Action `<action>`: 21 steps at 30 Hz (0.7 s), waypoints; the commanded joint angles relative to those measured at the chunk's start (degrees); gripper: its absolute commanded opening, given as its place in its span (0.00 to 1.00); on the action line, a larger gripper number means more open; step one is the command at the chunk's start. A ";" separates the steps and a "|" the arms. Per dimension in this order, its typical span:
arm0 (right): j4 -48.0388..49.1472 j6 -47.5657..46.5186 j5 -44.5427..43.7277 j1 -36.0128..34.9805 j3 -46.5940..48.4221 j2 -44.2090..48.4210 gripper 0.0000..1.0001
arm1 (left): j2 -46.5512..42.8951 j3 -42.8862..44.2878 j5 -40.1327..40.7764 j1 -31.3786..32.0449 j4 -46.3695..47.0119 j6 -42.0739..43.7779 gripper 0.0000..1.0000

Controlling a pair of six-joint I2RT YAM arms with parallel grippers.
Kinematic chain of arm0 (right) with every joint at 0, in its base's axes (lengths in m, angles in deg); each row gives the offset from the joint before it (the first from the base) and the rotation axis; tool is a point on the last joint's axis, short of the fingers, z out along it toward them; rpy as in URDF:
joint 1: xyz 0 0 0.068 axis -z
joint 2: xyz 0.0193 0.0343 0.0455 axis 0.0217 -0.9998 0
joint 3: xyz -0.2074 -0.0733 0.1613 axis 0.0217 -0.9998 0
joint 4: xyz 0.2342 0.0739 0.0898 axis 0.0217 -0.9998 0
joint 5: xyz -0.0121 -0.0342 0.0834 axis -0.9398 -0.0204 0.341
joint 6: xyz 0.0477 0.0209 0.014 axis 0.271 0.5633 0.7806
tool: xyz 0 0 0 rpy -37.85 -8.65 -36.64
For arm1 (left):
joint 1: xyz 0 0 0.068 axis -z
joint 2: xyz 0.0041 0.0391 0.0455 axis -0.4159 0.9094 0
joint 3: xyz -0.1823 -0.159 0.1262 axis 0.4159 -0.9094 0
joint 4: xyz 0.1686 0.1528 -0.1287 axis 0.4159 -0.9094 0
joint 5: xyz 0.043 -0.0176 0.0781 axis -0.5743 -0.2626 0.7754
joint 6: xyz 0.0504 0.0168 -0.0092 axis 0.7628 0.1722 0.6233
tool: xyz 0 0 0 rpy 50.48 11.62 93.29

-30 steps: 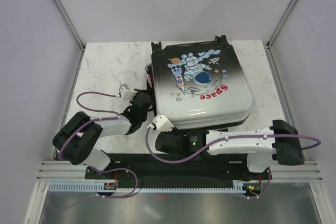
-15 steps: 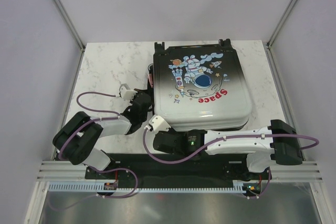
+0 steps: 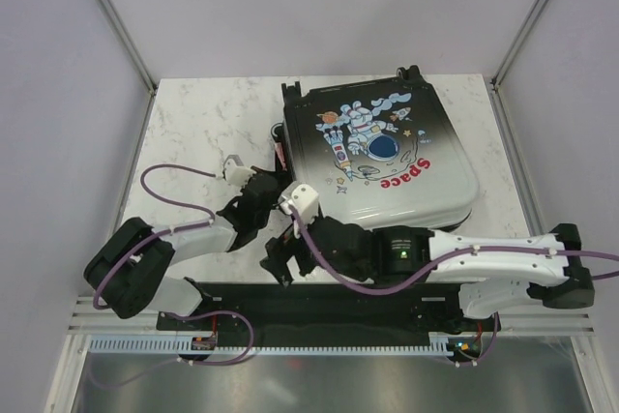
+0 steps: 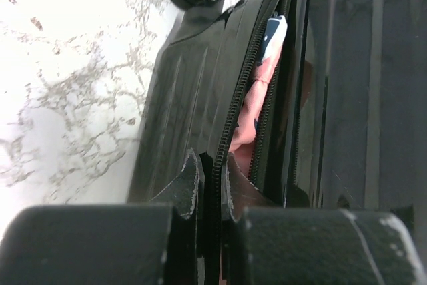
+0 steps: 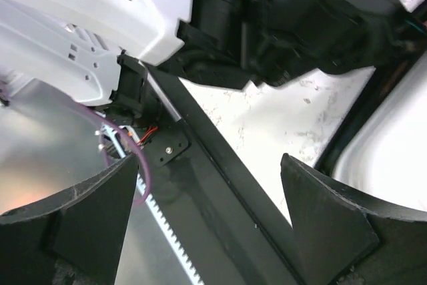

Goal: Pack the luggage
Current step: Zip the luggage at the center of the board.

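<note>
well, luggage (image 3: 387,157) on marble table (image 3: 203,128)

free: bare table (image 3: 198,128) left and far-left of luggage (image 3: 387,157) | narrow: strips behind and right of luggage | blocked: luggage's near-left corner, left gripper (image 4: 212,165) at side seam, right gripper (image 5: 208,165) just beside, jaws wide | front: right arm (image 3: 474,258) lies across | seam gap: pink item (image 4: 260,98) wedged inside

luggage (image 3: 387,157) on table (image 3: 193,123), left tool (image 4: 212,165) at its left side, right tool (image 5: 208,165) just nearer
</note>
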 commanded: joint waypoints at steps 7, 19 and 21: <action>-18.32 5.04 -10.06 0.72 2.86 11.73 0.98 | -8.40 5.63 -13.26 -10.71 -2.29 7.54 0.02; -24.84 -2.60 -16.16 40.82 13.68 7.86 0.98 | -8.04 26.81 -29.47 -12.13 -13.59 21.90 0.45; -23.27 -4.00 -12.22 48.06 12.47 8.21 0.98 | -9.36 28.91 -28.33 -12.21 -17.03 22.26 0.49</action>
